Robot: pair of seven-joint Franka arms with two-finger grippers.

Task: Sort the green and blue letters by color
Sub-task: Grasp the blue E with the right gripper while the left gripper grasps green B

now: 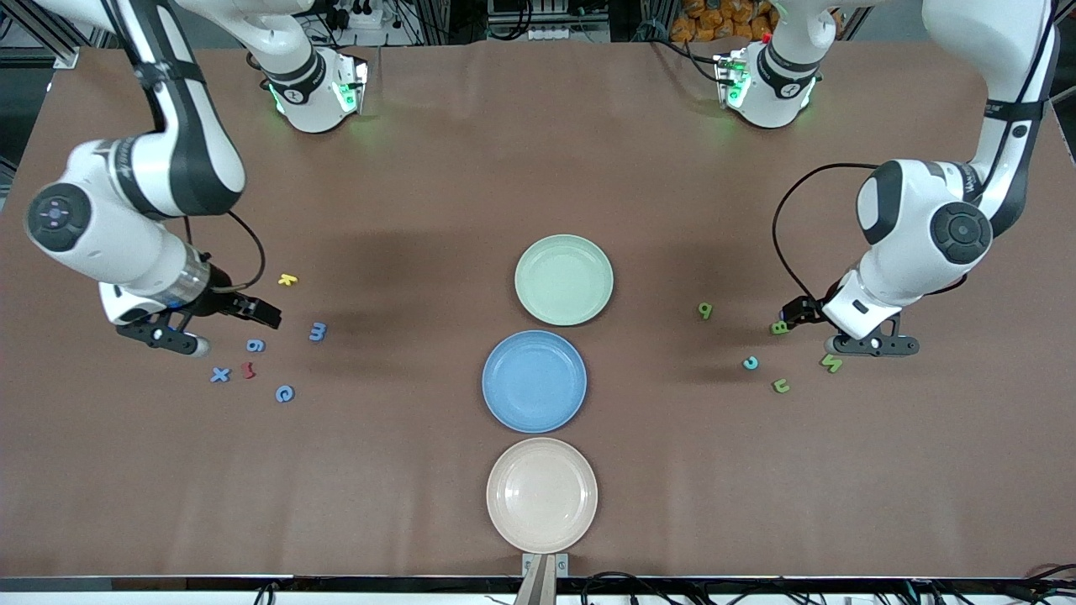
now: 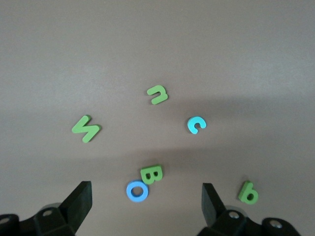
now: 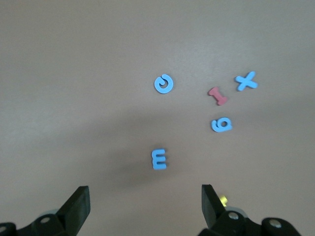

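From the front, the brown worktop (image 1: pixel 538 193) carries three plates in a column at its middle: a green plate (image 1: pixel 563 279), a blue plate (image 1: pixel 534 381) nearer the camera, and a cream plate (image 1: pixel 541 495) nearest. Toward the right arm's end lie the blue letters: an m (image 1: pixel 317 331), a 6 (image 1: pixel 255 345), an x (image 1: pixel 219 375) and a G (image 1: pixel 285 392), with a dark red piece (image 1: pixel 247 370) between x and 6 and a yellow k (image 1: pixel 288 279) at twelve o'clock of the group. The right pincer (image 1: pixel 227 323) hangs high just beside them, holding nothing. Toward the left arm's end lie the green 9 (image 1: pixel 704 310), green B (image 1: pixel 780 328), green n (image 1: pixel 781 386) and green N (image 1: pixel 831 363), plus a cyan c (image 1: pixel 750 363); the left pincer (image 1: pixel 828 323) hangs over the B and N. In the left wrist view, the left pincer's fingers (image 2: pixel 78 204) stand wide apart and empty, framing the B (image 2: pixel 151 173) and a blue o (image 2: pixel 137 191) touching it; the n (image 2: pixel 157 94) is at twelve o'clock, the c (image 2: pixel 197 124) at one, the N (image 2: pixel 86 128) at ten. In the right wrist view, the right pincer's fingers (image 3: pixel 78 206) are likewise spread and empty, the m (image 3: pixel 159 159) between them at twelve o'clock, the G (image 3: pixel 164 83) above it, and the 6 (image 3: pixel 222 124), red piece (image 3: pixel 217 95) and x (image 3: pixel 246 80) toward one o'clock.
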